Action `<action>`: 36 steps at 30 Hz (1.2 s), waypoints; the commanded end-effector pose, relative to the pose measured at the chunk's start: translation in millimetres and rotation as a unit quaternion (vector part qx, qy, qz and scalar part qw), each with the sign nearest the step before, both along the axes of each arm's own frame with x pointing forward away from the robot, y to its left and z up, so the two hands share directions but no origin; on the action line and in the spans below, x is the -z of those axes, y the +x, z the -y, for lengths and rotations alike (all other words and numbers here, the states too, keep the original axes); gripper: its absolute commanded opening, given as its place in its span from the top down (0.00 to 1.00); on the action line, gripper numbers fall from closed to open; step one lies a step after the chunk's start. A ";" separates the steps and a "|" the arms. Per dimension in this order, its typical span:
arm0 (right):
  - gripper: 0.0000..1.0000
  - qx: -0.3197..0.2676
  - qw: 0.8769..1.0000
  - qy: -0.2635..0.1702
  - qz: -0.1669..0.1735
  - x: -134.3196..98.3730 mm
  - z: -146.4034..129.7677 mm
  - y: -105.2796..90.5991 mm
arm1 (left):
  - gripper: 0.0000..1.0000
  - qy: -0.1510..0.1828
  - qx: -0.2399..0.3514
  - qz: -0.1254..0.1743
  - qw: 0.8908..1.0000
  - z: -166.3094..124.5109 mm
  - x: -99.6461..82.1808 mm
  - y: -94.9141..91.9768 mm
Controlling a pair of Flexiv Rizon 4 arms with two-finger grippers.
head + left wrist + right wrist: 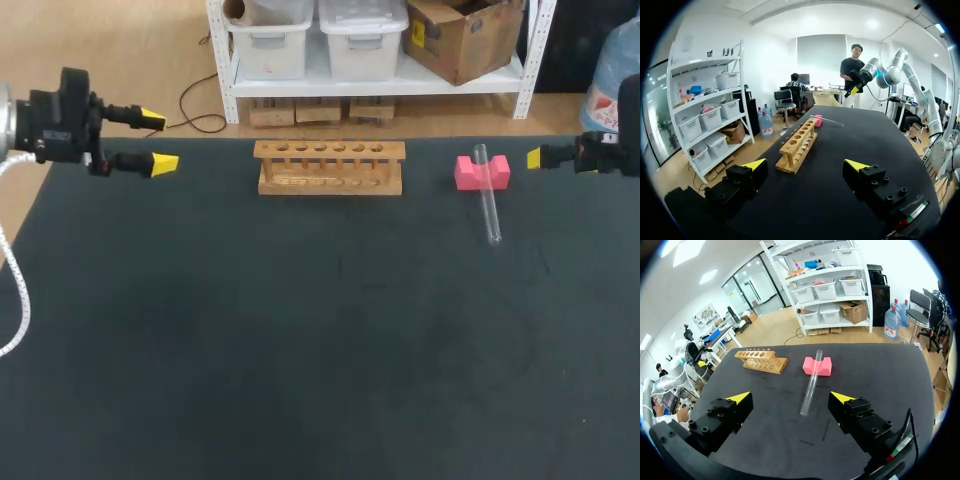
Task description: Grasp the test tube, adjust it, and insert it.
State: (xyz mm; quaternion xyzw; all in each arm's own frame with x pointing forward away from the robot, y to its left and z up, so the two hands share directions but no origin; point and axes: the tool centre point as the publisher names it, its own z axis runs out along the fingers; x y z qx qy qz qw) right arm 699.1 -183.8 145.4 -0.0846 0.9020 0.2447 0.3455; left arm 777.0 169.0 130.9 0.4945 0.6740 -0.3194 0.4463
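Test tube: the clear tube [487, 197] lies on the right part of the table [300, 350]. Its far portion rests in the notch of a pink block [466, 173] and its near end lies on the dark surface, pointing toward the robot.

Pink block: it stands near the back edge of the table, to the right of the rack and apart from it.

Rack: a wooden rack [330, 167] with a row of round holes along its top stands near the middle of the back edge. No tube is in it.

Left hand: the left hand [158, 141] hangs over the table's far-left corner, well apart from the rack. Its fingers are spread wide with nothing between them, and the rack lies ahead of it in the wrist view.

Right hand: the right hand [790, 398] is at the table's right edge, just beside the block. Its fingers stand wide apart and hold nothing. In its wrist view the tube lies ahead, in line with the gap between the fingers, without touching them.
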 end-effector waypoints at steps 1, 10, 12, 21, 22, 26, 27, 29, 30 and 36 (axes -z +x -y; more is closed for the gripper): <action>0.00 0.003 1.000 -0.004 0.000 -1.3 -1.1 -1.6 | 0.00 -0.002 0.059 -0.031 0.998 17.5 9.7 24.8; 0.00 0.003 1.000 -0.004 0.000 -1.3 -1.1 -1.6 | 0.00 0.003 0.043 -0.034 0.998 38.8 22.9 42.7; 0.00 0.003 1.000 -0.004 0.000 -1.3 -1.1 -1.6 | 0.00 0.004 0.043 -0.033 0.999 41.5 25.6 44.4; 0.00 0.003 1.000 -0.004 0.000 -1.3 -1.1 -1.6 | 0.00 0.010 0.035 -0.039 0.999 46.7 31.7 45.7; 0.00 0.003 1.000 -0.004 0.000 -1.3 -1.1 -1.6 | 0.00 0.010 0.033 -0.042 0.999 46.6 31.8 45.6; 0.00 0.003 1.000 -0.004 0.000 -1.3 -1.1 -1.6 | 0.00 0.008 0.030 -0.044 0.999 44.2 28.9 45.5; 0.00 0.003 1.000 -0.004 0.000 -1.3 -1.1 -1.6 | 0.00 0.008 0.030 -0.044 0.999 44.2 28.9 45.5; 0.00 0.003 1.000 -0.004 0.000 -1.3 -1.1 -1.6 | 0.00 0.008 0.030 -0.044 0.999 44.2 28.9 45.5; 0.00 0.003 1.000 -0.004 0.000 -1.3 -1.1 -1.6 | 0.00 0.008 0.030 -0.044 0.999 44.2 28.9 45.5; 0.00 -0.001 0.992 -0.125 -0.035 -7.8 10.7 2.3 | 0.00 0.008 0.030 -0.044 0.999 44.2 28.9 45.5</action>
